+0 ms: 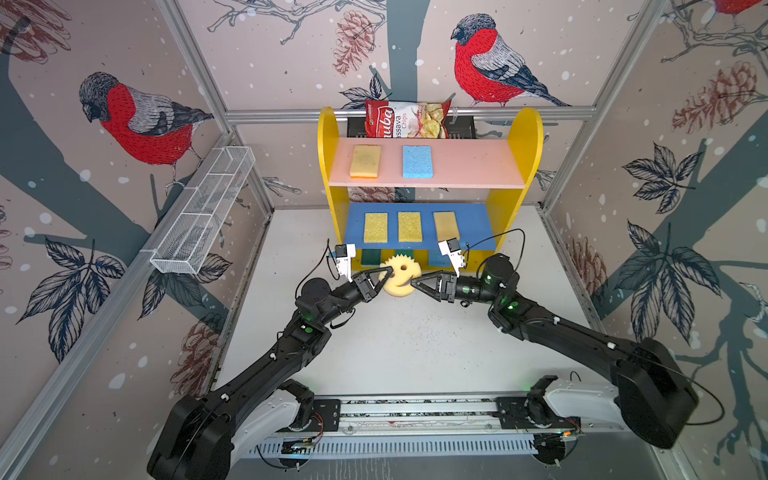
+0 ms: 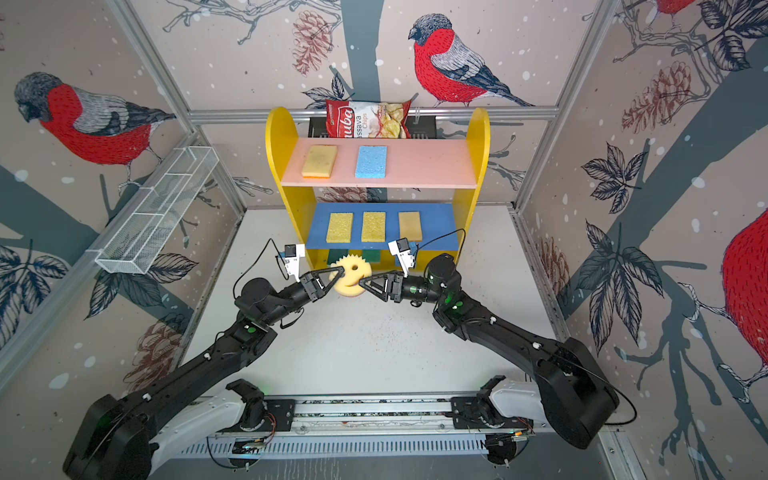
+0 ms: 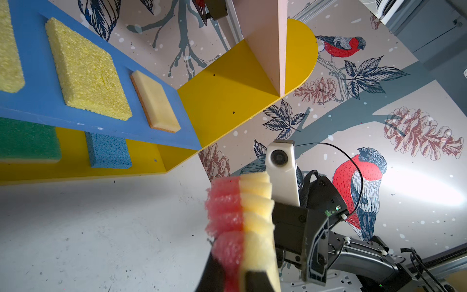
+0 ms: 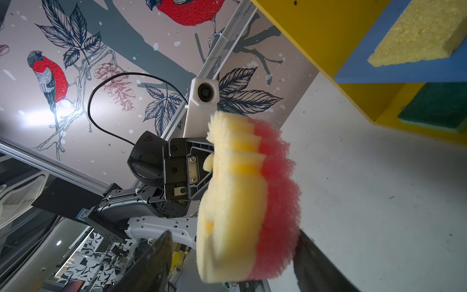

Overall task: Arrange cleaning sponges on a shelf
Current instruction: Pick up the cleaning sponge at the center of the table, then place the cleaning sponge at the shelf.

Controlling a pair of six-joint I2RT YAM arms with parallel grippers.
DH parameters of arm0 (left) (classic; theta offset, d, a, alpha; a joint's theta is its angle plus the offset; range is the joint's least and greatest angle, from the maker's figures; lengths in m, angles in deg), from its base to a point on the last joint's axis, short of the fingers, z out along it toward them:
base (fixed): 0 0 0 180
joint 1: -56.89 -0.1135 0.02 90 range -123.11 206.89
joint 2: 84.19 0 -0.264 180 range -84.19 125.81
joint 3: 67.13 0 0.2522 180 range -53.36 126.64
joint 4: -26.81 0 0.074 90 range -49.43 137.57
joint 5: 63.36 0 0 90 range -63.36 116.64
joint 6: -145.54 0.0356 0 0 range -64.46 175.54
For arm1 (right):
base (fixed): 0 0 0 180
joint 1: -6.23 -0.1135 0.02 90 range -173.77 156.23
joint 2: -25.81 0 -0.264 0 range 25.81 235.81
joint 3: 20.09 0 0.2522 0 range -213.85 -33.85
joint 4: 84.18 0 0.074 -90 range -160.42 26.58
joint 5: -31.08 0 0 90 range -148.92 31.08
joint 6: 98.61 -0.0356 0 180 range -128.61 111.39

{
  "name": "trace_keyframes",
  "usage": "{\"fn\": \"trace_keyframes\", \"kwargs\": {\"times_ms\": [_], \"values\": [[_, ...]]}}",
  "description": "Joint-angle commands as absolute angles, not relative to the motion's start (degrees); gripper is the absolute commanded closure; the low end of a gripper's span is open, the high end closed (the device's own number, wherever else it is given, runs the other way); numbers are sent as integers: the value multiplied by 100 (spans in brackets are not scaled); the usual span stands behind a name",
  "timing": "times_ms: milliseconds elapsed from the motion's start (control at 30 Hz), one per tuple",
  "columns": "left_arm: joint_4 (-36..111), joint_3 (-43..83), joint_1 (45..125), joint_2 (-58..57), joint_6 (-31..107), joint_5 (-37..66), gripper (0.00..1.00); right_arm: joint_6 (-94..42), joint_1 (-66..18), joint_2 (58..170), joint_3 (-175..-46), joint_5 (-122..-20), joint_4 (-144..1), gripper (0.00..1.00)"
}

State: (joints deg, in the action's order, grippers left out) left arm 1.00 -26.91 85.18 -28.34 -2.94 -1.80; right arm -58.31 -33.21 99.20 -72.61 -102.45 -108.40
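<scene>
- At the centre of both top views, just in front of the shelf (image 1: 525, 137), the smiley sponge (image 1: 401, 276) sits between my two arms over the counter (image 1: 395, 353). It is well clear of the surface.
- My left jaws are clamped on its rim. At the bottom of the left wrist view, one finger presses the pink face and the other the yellow.
- My right jaws stand apart, straddling the opposite rim. In the right wrist view a gap shows beside the yellow face at lower left, so I judge there is no grip on that side yet.
- The flat sponges (image 1: 365, 161) already lie in rows: two on the pink top board (image 1: 469, 164), three on the blue middle board (image 1: 478, 226), and dark green and light blue ones on the yellow base (image 3: 75, 169), partly hidden.
- This looks like a handover, and the bare right end of the pink board seems the likely spot.
- I expect the sponge to be very light and soft. It will squash under pressure and spring back, and it should not be fragile.
- The coarse pink face should grip well, and the yellow foam is smoother.
- I would pinch across both flat faces, a little inside the scalloped edge. I would keep clear of the eye holes and the mouth slot, where the foam would fold.
- A gentle squeeze should be enough.
</scene>
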Motion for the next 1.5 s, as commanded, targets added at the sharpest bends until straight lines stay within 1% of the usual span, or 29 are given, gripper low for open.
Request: {"fn": "trace_keyframes", "kwargs": {"times_ms": [0,67,200,233,300,400,500,567,700,900,1033,1167,1467], "values": [[-93,-2674,8510,-2878,-258,-236,100,-6064,-3324,10053,-7283,-10380,-11186,31],[-67,-2681,8503,-2890,-236,-232,100,-6151,-3323,10060,-7244,-10401,-11353,40],[-36,-2700,8481,-2913,-179,-218,100,-6131,-3315,9954,-7242,-10366,-11317,69],[-27,-2694,8483,-2922,-170,-218,95,-6100,-3306,9921,-7253,-10351,-11270,75],[-30,-2689,8467,-2955,-131,-202,74,-5965,-3304,9810,-7343,-10270,-11002,84],[121,-2622,8466,-3066,19,-124,48,-5526,-3282,9547,-7601,-10068,-10297,93],[742,-2426,8464,-3305,398,114,35,-5015,-3169,9288,-7977,-9761,-9467,98],[1262,-2278,8466,-3500,711,347,30,-4756,-3030,9129,-8289,-9540,-8935,100],[2508,-1928,8466,-3929,1416,1010,25,-4444,-2626,8981,-9009,-8991,-8023,100],[3663,-1659,8465,-4538,2036,1907,22,-4046,-1980,9205,-10315,-8128,-6848,100],[4142,-1557,8465,-4814,2279,2357,20,-3992,-1813,9562,-11216,-7405,-6195,100],[4344,-1546,8466,-5000,2429,2599,20,-4089,-1753,9736,-11735,-7208,-6209,100],[4505,-1485,8466,-4923,2630,2760,20,-4307,-1671,10834,-12892,-6913,-5819,100]]}}
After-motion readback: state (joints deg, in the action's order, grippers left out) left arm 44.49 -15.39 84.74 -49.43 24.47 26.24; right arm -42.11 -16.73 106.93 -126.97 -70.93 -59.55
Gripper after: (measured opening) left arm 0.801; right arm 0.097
